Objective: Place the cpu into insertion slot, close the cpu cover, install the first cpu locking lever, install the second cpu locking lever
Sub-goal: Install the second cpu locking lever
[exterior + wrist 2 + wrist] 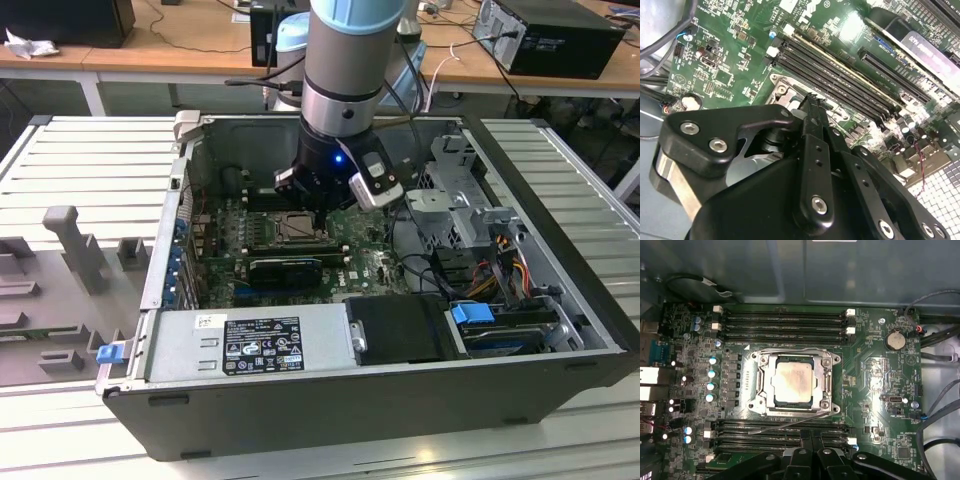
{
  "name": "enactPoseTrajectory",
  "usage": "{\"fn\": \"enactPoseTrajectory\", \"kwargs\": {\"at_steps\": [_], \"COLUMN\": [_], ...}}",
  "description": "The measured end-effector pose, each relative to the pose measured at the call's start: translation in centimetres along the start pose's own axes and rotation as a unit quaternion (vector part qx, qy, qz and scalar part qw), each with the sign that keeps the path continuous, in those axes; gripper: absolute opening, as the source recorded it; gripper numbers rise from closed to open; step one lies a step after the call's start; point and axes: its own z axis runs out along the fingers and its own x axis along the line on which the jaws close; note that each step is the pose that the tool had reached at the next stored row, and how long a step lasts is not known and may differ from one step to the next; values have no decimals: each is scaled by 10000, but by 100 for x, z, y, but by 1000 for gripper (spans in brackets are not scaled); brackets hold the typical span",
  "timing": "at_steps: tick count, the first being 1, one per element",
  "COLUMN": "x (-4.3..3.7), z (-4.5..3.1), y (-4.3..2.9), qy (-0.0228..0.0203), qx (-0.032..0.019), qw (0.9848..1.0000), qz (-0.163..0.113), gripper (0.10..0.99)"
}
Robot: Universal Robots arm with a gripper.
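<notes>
The cpu [791, 381], a small pale square chip, lies in the socket on the green motherboard [875, 390]. The cpu cover [827, 382], a silvery metal frame, lies flat around it. One thin wire lever [790, 350] runs straight along one side of the socket. The lever on the opposite side [782, 424] slants away from the socket towards my fingers. My gripper [812, 441] is shut with nothing in it, its tips [812, 100] hovering just beside the socket [290, 228] near that slanting lever. In the exterior view the arm's wrist [335, 165] stands over the open computer case.
Rows of memory slots [785, 320] flank the socket on two sides. A long black card [285, 268] sits close by, with the grey power supply [250, 345] at the case's front. Cables [470, 270] and a drive cage [455, 200] fill the exterior view's right.
</notes>
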Motion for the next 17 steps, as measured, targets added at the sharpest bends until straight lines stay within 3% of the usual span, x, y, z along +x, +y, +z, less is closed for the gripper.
{"fn": "enactPoseTrajectory", "kwargs": {"at_steps": [8, 12, 17], "x": [1, 1, 2], "z": [5, 8, 16], "y": [-37, -58, -66], "qy": [10, 76, 86], "qx": [-9, -44, -43], "qw": [10000, 10000, 10000], "qz": [1, 9, 10], "gripper": [106, 106, 106]}}
